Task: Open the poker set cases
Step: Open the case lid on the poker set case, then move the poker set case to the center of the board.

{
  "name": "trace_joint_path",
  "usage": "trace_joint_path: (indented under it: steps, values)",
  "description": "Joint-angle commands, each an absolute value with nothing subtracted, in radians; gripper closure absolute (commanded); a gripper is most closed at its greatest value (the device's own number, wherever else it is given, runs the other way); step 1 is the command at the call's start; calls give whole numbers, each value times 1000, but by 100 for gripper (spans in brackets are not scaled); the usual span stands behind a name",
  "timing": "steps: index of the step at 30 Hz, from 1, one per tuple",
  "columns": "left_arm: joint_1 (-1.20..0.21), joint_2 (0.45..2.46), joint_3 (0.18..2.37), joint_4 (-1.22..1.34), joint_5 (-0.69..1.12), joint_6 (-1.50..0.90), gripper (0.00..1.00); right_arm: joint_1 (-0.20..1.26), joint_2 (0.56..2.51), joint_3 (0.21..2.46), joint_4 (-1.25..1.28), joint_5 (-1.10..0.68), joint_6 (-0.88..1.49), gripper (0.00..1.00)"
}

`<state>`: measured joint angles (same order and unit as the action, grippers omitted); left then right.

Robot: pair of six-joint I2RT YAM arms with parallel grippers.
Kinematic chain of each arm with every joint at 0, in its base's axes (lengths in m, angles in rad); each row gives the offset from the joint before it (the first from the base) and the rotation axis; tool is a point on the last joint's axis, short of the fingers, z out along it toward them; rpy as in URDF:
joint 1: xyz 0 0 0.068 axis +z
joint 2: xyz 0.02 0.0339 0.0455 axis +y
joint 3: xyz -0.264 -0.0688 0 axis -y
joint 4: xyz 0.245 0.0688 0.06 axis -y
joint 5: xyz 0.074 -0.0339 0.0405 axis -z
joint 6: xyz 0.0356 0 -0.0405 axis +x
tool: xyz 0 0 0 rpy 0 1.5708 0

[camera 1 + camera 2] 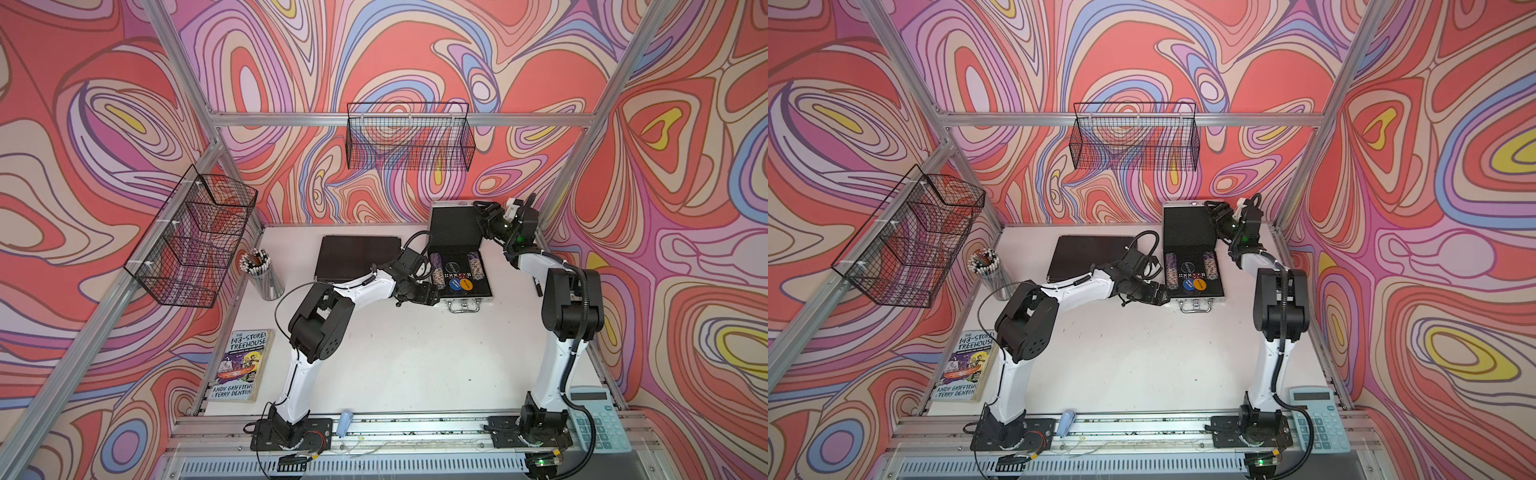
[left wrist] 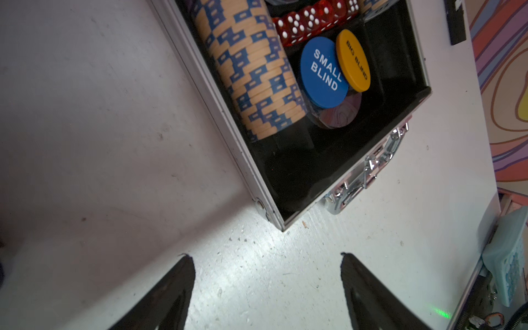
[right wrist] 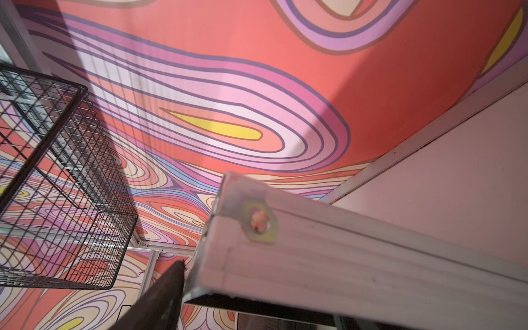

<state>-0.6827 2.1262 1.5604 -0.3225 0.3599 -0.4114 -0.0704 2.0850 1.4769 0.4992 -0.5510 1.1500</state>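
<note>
The silver poker set case (image 1: 467, 298) stands open at the back right, its black-lined lid (image 1: 453, 226) upright. Chip stacks (image 2: 251, 71), red dice (image 2: 308, 20) and blind buttons (image 2: 324, 71) lie in its base (image 2: 221, 114). The black poker set case (image 1: 357, 255) lies closed to its left, seen in both top views (image 1: 1088, 257). My left gripper (image 2: 264, 255) hangs open over bare table by the silver base's front left corner (image 1: 434, 297). My right gripper (image 1: 482, 214) is open at the lid's top right corner (image 3: 257, 223); one finger (image 3: 168, 288) shows beside the lid edge, the other is hidden.
A paperback book (image 1: 241, 365) lies at the front left and a cup of pencils (image 1: 259, 270) stands left of the black case. A calculator (image 1: 598, 419) sits at the front right. Wire baskets (image 1: 195, 237) (image 1: 409, 135) hang on the left and back walls.
</note>
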Motion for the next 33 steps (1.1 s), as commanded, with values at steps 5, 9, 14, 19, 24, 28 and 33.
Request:
trace_joint_path:
  steps: [5,9,14,19,24,28,33]
  values:
    - [-686,2139,1553,-307,355,-399,18,-62,1963,1384,408,-542,1058,18]
    - [-686,2142,1566,-311,363,-394,18,-63,1870,1346,202,-494,885,18]
    - [-684,2154,1588,-314,374,-394,19,-64,1813,1319,47,-449,750,17]
    - [-684,2155,1598,-316,377,-396,22,-64,1768,1310,-45,-407,672,17]
    - [-684,2158,1601,-316,380,-394,25,-77,1676,1264,-155,-315,566,17]
    - [-684,2180,1616,-319,390,-394,30,-80,1610,1200,-255,-246,462,19]
    - [-683,2202,1639,-323,396,-405,34,-81,1564,1077,-338,-147,363,26]
